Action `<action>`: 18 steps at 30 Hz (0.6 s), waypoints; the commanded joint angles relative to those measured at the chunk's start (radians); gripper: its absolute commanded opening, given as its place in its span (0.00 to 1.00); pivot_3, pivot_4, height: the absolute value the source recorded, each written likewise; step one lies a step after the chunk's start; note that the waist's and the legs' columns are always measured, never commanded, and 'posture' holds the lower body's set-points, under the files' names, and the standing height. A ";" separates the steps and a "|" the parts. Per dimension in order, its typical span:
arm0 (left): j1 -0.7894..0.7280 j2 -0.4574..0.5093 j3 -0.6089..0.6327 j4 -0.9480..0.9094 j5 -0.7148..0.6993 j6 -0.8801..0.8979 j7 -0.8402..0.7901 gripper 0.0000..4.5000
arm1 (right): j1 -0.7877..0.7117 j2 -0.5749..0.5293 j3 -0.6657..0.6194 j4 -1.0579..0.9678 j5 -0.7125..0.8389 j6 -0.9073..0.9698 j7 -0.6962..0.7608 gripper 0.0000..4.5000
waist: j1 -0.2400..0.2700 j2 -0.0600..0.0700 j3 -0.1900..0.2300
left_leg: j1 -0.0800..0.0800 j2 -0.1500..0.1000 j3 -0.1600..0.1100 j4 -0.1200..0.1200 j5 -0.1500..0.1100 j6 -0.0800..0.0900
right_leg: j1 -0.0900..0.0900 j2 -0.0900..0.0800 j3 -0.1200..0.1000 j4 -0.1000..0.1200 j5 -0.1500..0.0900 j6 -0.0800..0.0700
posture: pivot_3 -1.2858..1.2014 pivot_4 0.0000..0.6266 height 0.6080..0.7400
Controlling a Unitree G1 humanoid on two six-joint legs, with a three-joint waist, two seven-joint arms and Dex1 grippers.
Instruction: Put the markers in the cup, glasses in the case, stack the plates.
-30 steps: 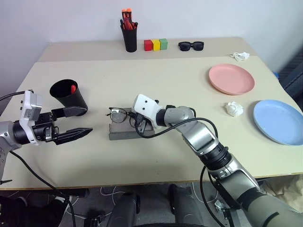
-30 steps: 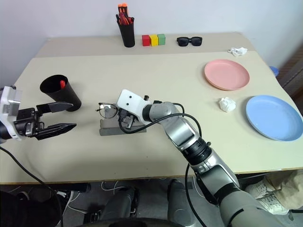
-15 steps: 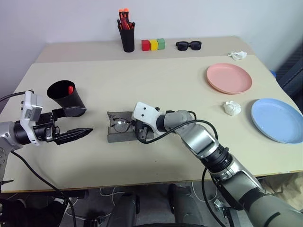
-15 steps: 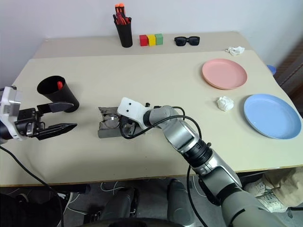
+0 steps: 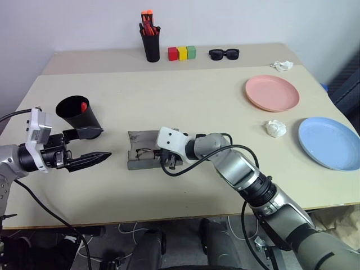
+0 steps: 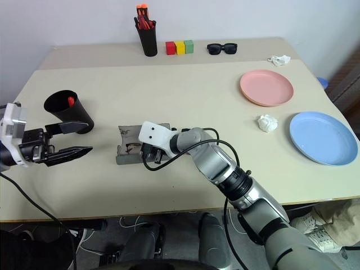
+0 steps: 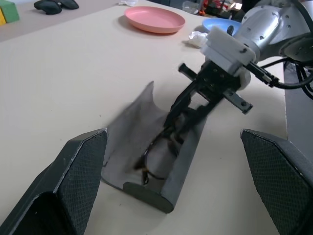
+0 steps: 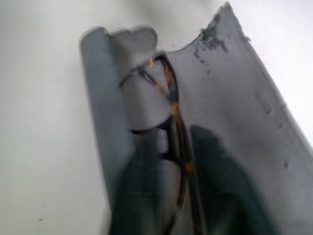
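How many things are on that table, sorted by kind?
Plates: 2
Black cups: 2
Eyewear: 2
Glasses case: 1
Coloured blocks: 3
Crumpled paper wads: 2
Total: 12, leaving aside the pens inside the cups.

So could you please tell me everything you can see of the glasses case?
The grey glasses case looks felt-like and lies open on the table, its lid flap spread flat away from the robot and its trough nearer. The thin wire-framed glasses lie inside the trough. The right gripper reaches into it, jaws on either side of the frame.
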 commanded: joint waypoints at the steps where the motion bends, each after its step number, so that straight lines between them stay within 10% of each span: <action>1: -0.016 0.004 0.007 -0.019 -0.003 -0.014 0.000 1.00 | -0.005 0.003 -0.006 -0.034 0.000 -0.006 0.003 0.63 | 0.000 0.000 0.000 | 0.000 0.000 0.000 0.000 0.000 0.000 | 0.000 0.000 0.000 0.000 0.000 0.000 | 0.52 0.24 1.00; 4: -0.022 0.002 0.004 -0.018 -0.002 -0.013 0.002 1.00 | -0.011 0.018 -0.037 -0.031 0.015 -0.004 -0.008 0.97 | 0.000 0.000 0.000 | 0.000 0.000 0.000 0.000 0.000 0.000 | 0.000 0.000 0.000 0.000 0.000 0.000 | 0.52 0.24 1.00; 18: -0.104 -0.013 -0.035 0.017 -0.028 0.061 0.066 1.00 | -0.070 0.095 -0.316 -0.049 0.186 -0.047 -0.058 0.99 | 0.002 0.000 0.000 | 0.000 0.000 0.000 0.000 0.000 0.000 | 0.000 0.000 0.000 0.000 0.000 0.000 | 0.52 0.24 1.00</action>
